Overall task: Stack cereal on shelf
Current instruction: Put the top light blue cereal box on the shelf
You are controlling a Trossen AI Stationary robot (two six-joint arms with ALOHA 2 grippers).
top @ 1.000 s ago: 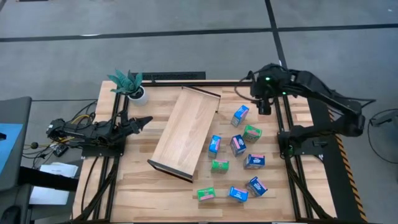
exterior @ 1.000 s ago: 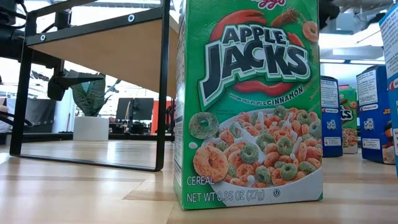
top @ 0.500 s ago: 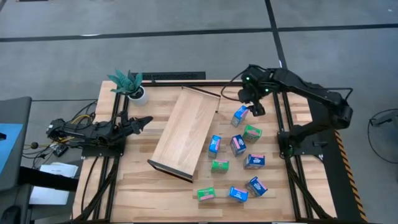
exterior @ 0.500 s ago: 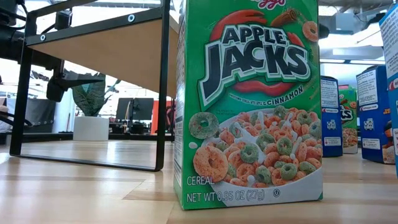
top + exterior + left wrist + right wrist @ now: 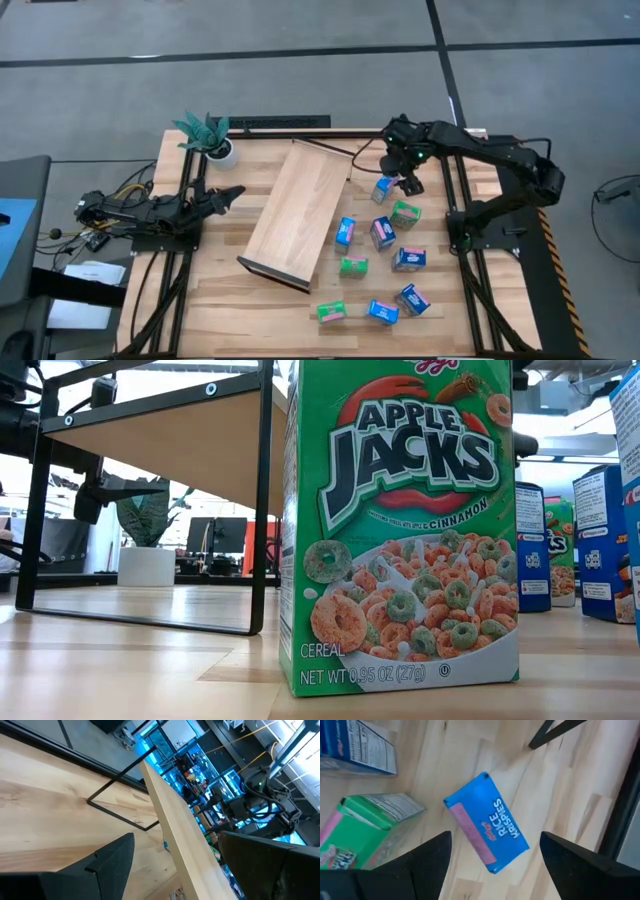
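Note:
The shelf [image 5: 297,213], a long light-wood board, stands slantwise mid-table on its dark end frames [image 5: 264,510]. Several small cereal cartons, blue and green, stand or lie on the table to its right; a green one [image 5: 405,525] fills the low view. My right gripper [image 5: 405,181] hovers open over the farthest blue carton [image 5: 384,186]. In the right wrist view that carton [image 5: 487,836] stands upright on the tabletop between the spread fingers [image 5: 432,862], untouched. My left gripper [image 5: 226,196] waits open at the table's left side, pointing at the shelf [image 5: 175,832].
A potted plant [image 5: 212,140] stands at the far left corner. A green carton [image 5: 367,827] and a blue one [image 5: 357,747] sit close beside the carton under my right gripper. Dark frame rails [image 5: 462,215] run along both table sides. The tabletop is bare near the front left [image 5: 210,300].
My right arm has swung from the far right corner toward the table's left and near side and come down, so its gripper now hangs over the farthest blue carton. The cartons, the shelf and the left arm have stayed put.

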